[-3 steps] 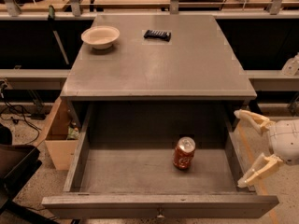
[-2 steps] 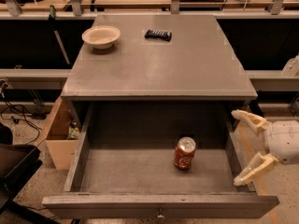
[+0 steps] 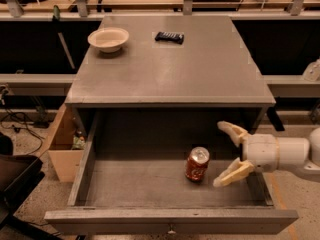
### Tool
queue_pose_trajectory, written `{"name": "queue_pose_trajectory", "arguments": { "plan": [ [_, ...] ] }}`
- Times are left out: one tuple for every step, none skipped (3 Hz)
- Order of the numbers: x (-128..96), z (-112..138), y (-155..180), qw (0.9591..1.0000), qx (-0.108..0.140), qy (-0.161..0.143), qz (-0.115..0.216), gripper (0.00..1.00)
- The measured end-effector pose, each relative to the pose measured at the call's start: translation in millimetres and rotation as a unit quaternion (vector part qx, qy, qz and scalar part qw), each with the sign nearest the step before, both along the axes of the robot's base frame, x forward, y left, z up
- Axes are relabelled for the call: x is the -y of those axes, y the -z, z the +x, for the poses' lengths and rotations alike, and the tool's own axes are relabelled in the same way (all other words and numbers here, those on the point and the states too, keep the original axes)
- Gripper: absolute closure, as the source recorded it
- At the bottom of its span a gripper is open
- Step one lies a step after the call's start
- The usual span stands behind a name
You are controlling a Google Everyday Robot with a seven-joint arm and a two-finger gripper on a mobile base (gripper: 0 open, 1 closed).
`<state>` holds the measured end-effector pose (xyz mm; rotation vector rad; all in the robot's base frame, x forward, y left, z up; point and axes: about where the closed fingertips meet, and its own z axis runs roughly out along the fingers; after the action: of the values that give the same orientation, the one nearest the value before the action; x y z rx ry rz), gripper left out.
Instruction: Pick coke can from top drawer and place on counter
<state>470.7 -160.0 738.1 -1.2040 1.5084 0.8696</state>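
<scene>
The coke can, red with a silver top, stands upright in the right half of the open top drawer. My gripper reaches in from the right, over the drawer's right side. Its two cream fingers are spread open and empty, with the tips just right of the can and not touching it. The counter is the grey cabinet top behind and above the drawer.
A cream bowl sits at the counter's back left. A small black object lies at the back middle. A wooden box stands on the floor left of the cabinet. A dark chair is at the lower left.
My gripper has moved left, from outside the drawer's right wall to over the drawer, close to the can. The can has not moved.
</scene>
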Motion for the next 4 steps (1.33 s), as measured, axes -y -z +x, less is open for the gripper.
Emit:
{"name": "queue_pose_trajectory", "arguments": {
  "plan": [
    [-18,14,17,0.9998,-0.011,-0.001,0.019,0.0],
    [-30,18,30,0.9998,-0.015,-0.002,0.015,0.0],
    [-39,20,48,0.9997,-0.021,-0.006,0.007,0.0],
    [-47,22,64,0.9997,-0.021,-0.012,-0.007,0.18]
  ]
}}
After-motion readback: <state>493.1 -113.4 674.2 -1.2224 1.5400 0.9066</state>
